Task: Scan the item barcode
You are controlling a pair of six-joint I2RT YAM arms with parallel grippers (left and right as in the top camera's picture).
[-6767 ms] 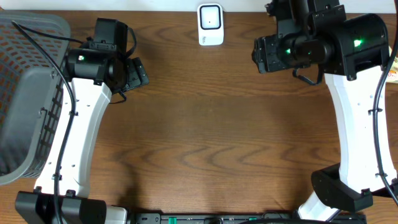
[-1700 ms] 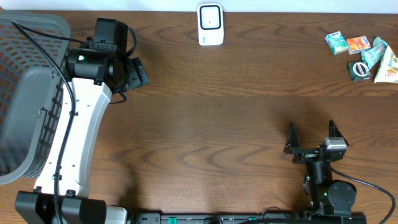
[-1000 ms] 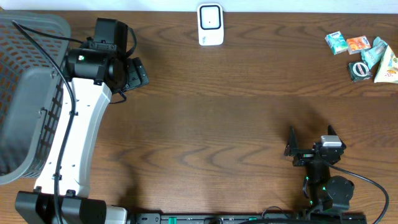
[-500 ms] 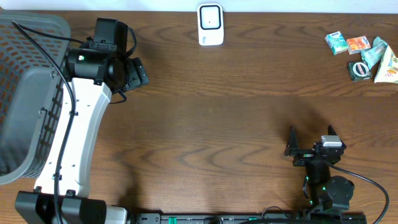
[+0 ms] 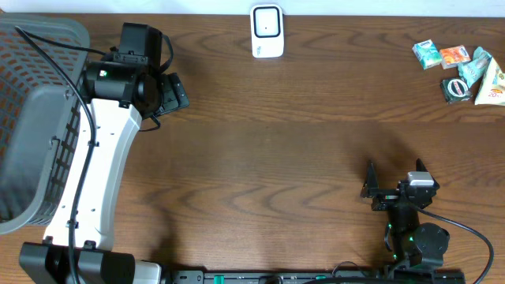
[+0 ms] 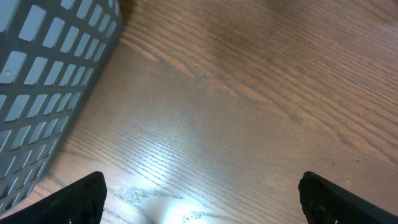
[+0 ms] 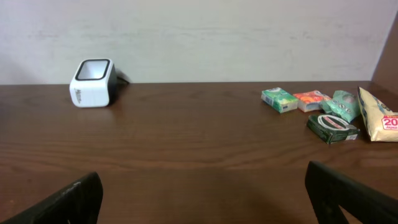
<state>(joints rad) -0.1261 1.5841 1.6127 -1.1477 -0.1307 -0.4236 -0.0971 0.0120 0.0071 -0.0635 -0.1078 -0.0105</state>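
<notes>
- Right gripper point(image 5: 394, 172) sits low at the lower right of the overhead frame, jaws spread wide with nothing between them.
- The items are well apart from it, bunched at the upper right: a teal box point(image 5: 427, 53), an orange packet point(image 5: 455, 56), a dark green pack point(image 5: 456, 89) and a yellow snack bag point(image 5: 493, 85).
- In the right wrist view that bunch lies ahead and right of centre. The dark green pack point(image 7: 333, 127) is nearest the camera, with its long side running across the frame.
- The barcode scanner point(image 5: 267, 30) stands at top centre of the overhead frame, far from the items. In the right wrist view it is ahead and to the left point(image 7: 93, 83).
- Left gripper point(image 5: 170, 95) hangs at the upper left, just beside the grey basket point(image 5: 31, 118). Its jaws are also spread and empty, over bare wood.
- My call: the right arm is clearly the nearer one to the items. The job is to reach up and right, pick one, then carry it left to the scanner.
- No item is picked yet, so the scan is all to come.
- The wooden table point(image 5: 260, 158) is flat and bare between gripper and items, which leaves plenty of room. A pale wall point(image 7: 199, 31) closes the far edge.
</notes>
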